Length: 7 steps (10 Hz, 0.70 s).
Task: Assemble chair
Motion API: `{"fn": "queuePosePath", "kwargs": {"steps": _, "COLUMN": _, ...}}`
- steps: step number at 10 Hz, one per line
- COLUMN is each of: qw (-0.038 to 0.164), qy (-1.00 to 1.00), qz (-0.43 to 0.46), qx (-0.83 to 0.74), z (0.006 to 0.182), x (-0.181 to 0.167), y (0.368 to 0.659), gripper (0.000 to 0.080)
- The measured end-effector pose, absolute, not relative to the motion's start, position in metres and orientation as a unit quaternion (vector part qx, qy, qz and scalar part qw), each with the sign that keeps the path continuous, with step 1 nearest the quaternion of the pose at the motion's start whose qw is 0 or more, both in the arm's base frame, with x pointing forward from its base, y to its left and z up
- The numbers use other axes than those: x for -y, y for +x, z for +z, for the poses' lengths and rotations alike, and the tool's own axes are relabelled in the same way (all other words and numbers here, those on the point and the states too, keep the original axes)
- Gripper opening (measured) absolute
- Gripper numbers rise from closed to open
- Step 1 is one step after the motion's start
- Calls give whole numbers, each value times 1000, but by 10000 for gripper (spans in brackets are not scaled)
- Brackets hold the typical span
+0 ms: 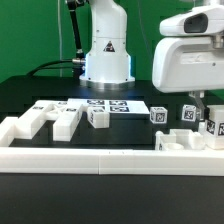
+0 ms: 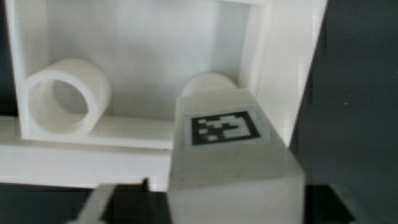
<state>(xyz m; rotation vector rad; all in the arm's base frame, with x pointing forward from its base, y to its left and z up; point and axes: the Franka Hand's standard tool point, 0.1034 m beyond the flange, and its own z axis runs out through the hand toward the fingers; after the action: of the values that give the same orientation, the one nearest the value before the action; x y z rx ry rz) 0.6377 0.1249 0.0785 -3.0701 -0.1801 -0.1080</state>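
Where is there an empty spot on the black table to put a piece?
Bare table lies between the tagged block, the small cube and the border wall. Crowded: the exterior view's right, loose parts around the gripper holding a leg.

Both views are small and soft, so edges smear and fine detail is lost. In the exterior view, bright diffuse light washes the white chair parts point(image 1: 60, 120) nearly flat, leaving only faint shadows on the black worktop point(image 1: 20, 95). In the wrist view the close tagged part point(image 2: 231, 175) is blurred, its tag point(image 2: 224, 128) coarse but legible — grey shade pools inside the recessed part point(image 2: 151, 70) behind it.
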Motion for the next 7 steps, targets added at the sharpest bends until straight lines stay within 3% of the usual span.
{"fn": "queuePosePath", "kwargs": {"steps": 1, "qw": 32, "qy": -998, "qz": -35, "qx": 50, "z": 78, "x": -125, "y": 638, "gripper": 290}}
{"fn": "queuePosePath", "kwargs": {"steps": 7, "qw": 44, "qy": -976, "qz": -24, "qx": -210, "z": 78, "x": -123, "y": 638, "gripper": 290}}
